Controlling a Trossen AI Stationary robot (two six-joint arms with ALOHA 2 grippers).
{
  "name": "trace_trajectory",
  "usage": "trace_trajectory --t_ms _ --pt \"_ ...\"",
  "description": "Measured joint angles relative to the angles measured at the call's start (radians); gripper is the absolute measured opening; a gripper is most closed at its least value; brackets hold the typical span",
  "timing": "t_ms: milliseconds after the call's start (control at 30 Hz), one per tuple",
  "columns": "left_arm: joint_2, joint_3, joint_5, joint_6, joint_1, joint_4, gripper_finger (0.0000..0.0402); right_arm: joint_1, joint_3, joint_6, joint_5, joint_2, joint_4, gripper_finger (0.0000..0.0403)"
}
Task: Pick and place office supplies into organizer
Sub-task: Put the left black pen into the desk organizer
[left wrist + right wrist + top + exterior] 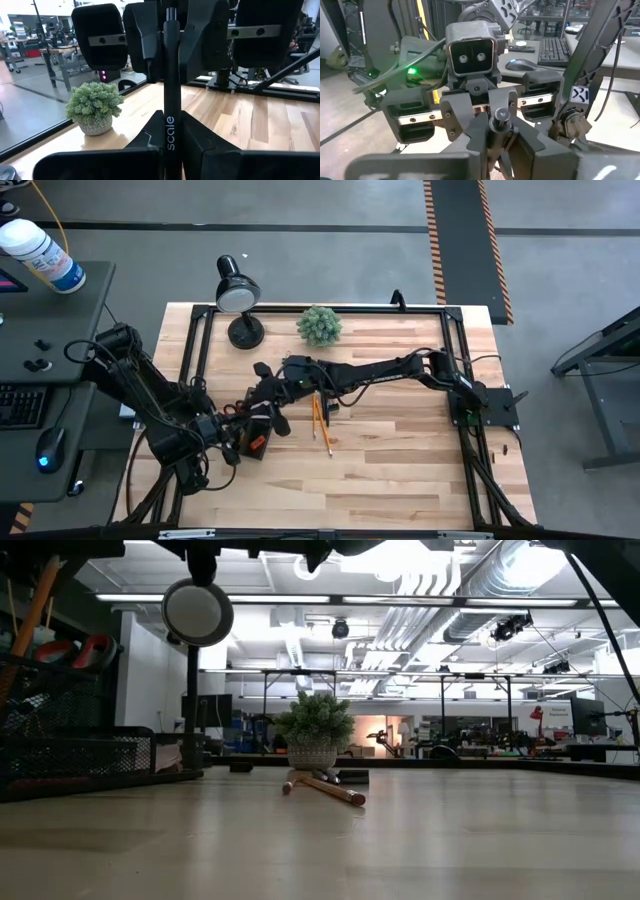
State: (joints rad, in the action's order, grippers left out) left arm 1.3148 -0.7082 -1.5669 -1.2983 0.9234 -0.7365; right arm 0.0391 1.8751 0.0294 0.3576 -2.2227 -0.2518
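Both claws pinching 1 dark pen [170,100], left claw [170,127], right claw [499,131]

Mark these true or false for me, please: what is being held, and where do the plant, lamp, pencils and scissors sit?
1. The left fingers clamp a dark pen. True.
2. The plant lies tipped over. False: it stands upright.
3. Two pencils lie on the table. True.
4. The lamp stands right of the plant in the high view. False: it stands left of it.
5. The scissors lie flat on the table. False: their red handles stick up from the organizer.
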Motion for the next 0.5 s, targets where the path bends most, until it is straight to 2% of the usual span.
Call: trace_trajectory --t_ms 300,500 --pt "0.0 0.0 0.022 0.02 0.0 0.001 0.0012 0.0 0.0 0.003 0.005 0.0 0.005 0.0046" --pt "-0.004 0.0 0.078 0.057 0.0 0.004 0.0062 0.001 -0.001 0.024 0.008 0.0 0.012 0.0039"
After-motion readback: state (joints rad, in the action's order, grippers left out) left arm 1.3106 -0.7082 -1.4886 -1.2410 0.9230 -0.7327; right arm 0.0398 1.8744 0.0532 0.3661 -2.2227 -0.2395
